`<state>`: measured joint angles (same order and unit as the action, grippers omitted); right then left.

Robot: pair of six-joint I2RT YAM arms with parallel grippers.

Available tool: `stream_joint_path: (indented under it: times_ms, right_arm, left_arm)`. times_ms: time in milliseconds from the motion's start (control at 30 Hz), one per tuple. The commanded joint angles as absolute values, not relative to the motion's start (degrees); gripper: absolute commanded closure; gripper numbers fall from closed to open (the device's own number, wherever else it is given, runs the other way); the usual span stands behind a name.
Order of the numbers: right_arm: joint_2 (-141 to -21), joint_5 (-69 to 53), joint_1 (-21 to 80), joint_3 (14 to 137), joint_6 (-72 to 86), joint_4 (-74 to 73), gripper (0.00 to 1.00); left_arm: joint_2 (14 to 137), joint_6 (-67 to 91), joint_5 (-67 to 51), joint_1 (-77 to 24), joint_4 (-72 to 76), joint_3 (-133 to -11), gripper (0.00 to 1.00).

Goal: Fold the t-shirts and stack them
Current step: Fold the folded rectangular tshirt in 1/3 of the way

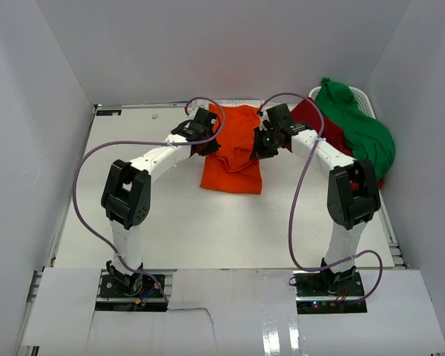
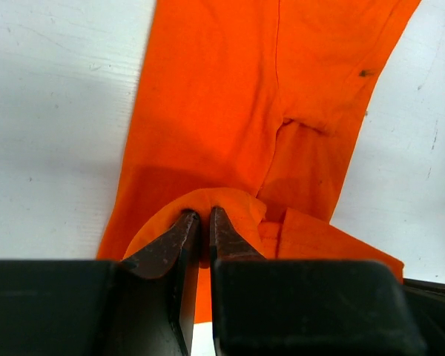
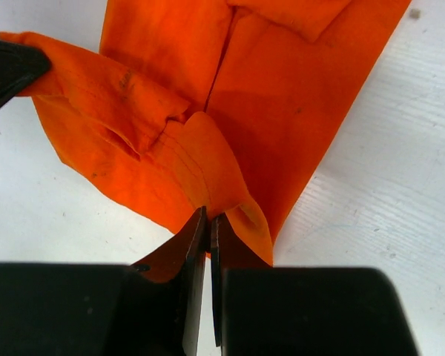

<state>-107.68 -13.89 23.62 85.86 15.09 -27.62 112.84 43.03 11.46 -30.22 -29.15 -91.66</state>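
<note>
Left hand (image 2: 205,215) and right hand (image 3: 208,216), arms (image 1: 159,156) angled inward toward the tabletop's (image 1: 208,222) far edge, each pinch a raised fold of the orange t-shirt (image 1: 233,159) lying at that edge's middle.

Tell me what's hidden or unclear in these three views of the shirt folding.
- Left wrist view: the body of the left tool hides the near fabric of the orange shirt.
- Right wrist view: the right tool does the same.
- Top view: both tools cover that shirt's side edges.
- Top view: the dark red shirt is mostly buried under the green shirt; shape unknown.
</note>
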Motion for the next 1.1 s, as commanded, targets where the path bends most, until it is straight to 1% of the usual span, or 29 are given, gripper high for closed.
stream_joint_path:
  times_ms: [0, 333, 667, 1067]
  right_arm:
    - [-109.33, -14.41, 22.42, 90.17, 13.80, -28.65, 0.92]
    - [-113.90, -16.00, 20.65, 95.17, 13.71, -28.83, 0.92]
    - [-116.89, -16.17, 19.51, 97.64, 13.89, -29.44, 0.92]
    - [-116.28, -16.17, 18.99, 95.71, 13.80, -29.00, 0.92]
  left_arm:
    - [113.20, 42.19, 12.48, -30.24, -30.14, -94.92, 0.80]
    - [114.96, 42.27, 13.80, -28.48, -31.11, -95.62, 0.80]
    - [116.72, 42.72, 13.80, -26.46, -31.82, -96.50, 0.80]
    - [119.26, 41.66, 12.04, -26.37, -31.38, -99.93, 0.80]
